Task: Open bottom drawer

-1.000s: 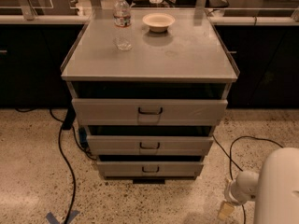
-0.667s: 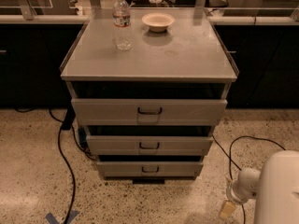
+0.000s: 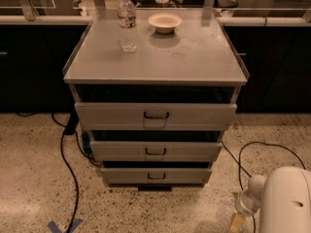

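Speckled floor, dark lab counters behind. Nearest, low right: white arm, with the gripper low near the floor, well apart from the cabinet; spread or pressed together, cannot tell. Black cables trail on both sides of the base; blue tape lies on the floor. Bottom drawer sits lowest, with a slim front and a small dark handle at centre, the only hold. Judged stiff metal, light, sliding straight; the handle is shallow, so a slip is likely. Middle drawer juts above, crowding the approach. Farther: water bottle and bowl on top.
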### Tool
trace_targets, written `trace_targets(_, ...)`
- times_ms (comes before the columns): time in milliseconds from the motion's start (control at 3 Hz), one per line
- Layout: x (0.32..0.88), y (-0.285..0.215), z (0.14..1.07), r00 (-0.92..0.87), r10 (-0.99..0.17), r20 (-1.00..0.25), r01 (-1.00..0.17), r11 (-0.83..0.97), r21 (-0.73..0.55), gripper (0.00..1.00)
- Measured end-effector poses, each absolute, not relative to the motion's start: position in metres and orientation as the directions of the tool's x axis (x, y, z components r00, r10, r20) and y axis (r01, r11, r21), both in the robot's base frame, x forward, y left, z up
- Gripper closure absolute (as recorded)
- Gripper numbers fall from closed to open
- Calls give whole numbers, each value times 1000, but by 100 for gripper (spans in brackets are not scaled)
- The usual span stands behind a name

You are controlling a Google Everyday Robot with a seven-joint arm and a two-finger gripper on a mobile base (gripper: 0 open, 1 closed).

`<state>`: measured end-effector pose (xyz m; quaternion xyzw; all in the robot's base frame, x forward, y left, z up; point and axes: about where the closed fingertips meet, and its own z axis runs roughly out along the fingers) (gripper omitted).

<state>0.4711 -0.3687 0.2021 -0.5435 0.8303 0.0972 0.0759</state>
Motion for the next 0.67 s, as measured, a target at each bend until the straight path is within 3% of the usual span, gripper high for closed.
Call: trace_targets(667,467,-362,202,-314,-928,-201,-950,308,61,0)
